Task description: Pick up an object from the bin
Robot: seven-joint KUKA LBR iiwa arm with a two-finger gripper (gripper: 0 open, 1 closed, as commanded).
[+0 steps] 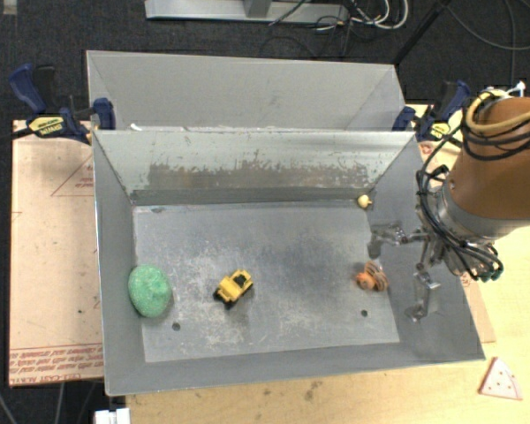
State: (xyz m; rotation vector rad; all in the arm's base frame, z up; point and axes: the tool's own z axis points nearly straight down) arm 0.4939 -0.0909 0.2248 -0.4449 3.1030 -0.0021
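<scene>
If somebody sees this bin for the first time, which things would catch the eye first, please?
Most likely the green rounded lump at the left of the bin floor, and the small yellow toy vehicle a little to its right. Next comes the gripper at the right side, fingers apart, close beside a small orange-brown thing.

The wrist of the arm has a rounded orange-brown cover (pixel 499 162). Over its top and under it run black cables (pixel 477 122) in loops, with one small green part (pixel 491 275) among them. The gripper (pixel 397 276) is of thin grey metal.
</scene>
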